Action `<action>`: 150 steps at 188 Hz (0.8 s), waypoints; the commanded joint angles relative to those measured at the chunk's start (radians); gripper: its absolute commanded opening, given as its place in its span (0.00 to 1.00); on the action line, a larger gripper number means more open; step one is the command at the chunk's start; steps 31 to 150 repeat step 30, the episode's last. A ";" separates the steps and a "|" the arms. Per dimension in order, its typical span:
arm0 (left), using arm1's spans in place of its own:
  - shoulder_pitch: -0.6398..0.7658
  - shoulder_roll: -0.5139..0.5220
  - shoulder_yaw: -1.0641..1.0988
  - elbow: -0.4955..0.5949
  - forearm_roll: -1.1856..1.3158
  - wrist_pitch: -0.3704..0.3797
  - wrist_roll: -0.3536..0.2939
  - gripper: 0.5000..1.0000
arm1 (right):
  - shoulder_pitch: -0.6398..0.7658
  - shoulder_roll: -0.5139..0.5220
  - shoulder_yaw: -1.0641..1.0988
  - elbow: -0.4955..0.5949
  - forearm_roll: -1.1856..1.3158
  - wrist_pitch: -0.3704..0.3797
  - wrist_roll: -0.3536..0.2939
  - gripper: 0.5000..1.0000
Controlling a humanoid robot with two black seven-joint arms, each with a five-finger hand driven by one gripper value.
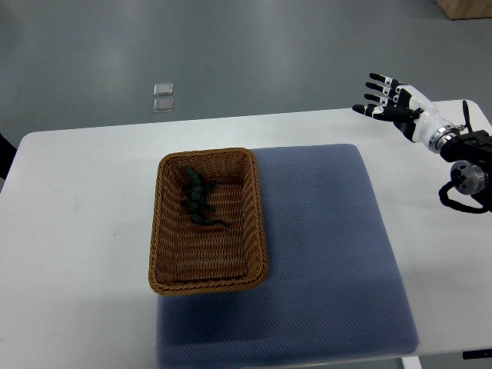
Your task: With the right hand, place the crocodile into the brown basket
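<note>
A dark green toy crocodile (198, 198) lies inside the brown wicker basket (257, 219), in its upper half. The basket sits on the white table, nearly all of it on the left part of a blue-grey mat (330, 254). My right hand (386, 100) hovers over the table's far right corner, well away from the basket, with its fingers spread and nothing in them. The left arm does not show.
Two small clear squares (163, 97) lie on the grey floor beyond the table. A brown box corner (467, 8) sits at the top right. A dark object (4, 154) shows at the left edge.
</note>
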 commanded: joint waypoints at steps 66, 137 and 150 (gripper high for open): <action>0.000 0.000 -0.002 -0.001 0.000 0.000 0.000 1.00 | 0.002 0.000 0.000 0.000 -0.004 0.001 0.014 0.85; 0.000 0.000 -0.002 -0.001 0.000 0.000 0.000 1.00 | 0.002 0.000 0.000 0.000 -0.004 0.001 0.014 0.85; 0.000 0.000 -0.002 -0.001 0.000 0.000 0.000 1.00 | 0.002 0.000 0.000 0.000 -0.004 0.001 0.014 0.85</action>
